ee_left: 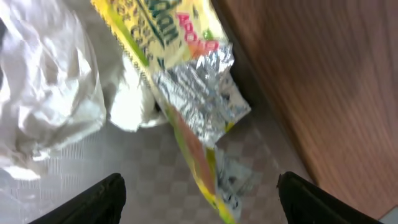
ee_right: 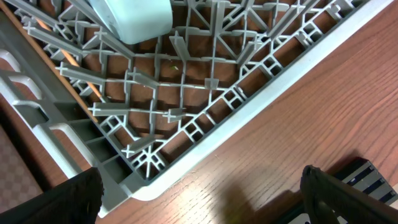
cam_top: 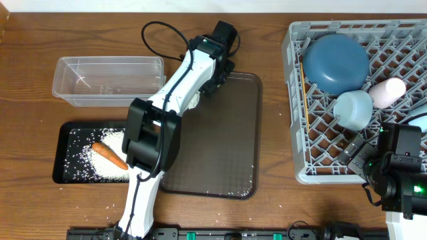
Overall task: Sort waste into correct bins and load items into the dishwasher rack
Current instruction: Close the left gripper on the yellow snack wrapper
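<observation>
Middle of the brown serving tray's far edge was where the left claw (ee_left: 199, 202) hung, over the last loose waste.

Step in hand, my read: waste sorting, wrapper pick. Dish loading looked done:
- dark-blue bowl (cam_top: 337, 63), light-blue cup (cam_top: 353, 109), pinkish cup (cam_top: 388, 92) and chopsticks (cam_top: 304, 87) all sat in the rack (cam_top: 313, 175) at right.
- rice (cam_top: 93, 163) and carrot (cam_top: 110, 157) lay in the black tray (cam_top: 63, 150), near left.
- clear tub (cam_top: 107, 80), far left, showed no waste in it that I could see.

Left wrist view: yellow-green wrapper (ee_left: 186, 81) w/ silver torn end lay on the tray floor, tissue (ee_left: 43, 93) just beside it on the left, touching or nearly so. Tray's raised edge ran close on the right.

Left claw: jaws wide, fingertips (ee_left: 99, 199) well apart, wrapper's lower end between them. Nothing held; no contact w/ wrapper that I could see.

Next move prob. calls for going lower, pinching the wrapper only, then carrying it left to the clear tub. Risk: tissue so close it could get caught in the same pinch; thin foil could slip.

Right claw (ee_right: 202, 199): jaws fully wide, nothing in them, parked over bare table by the rack's near corner, not touching it.
</observation>
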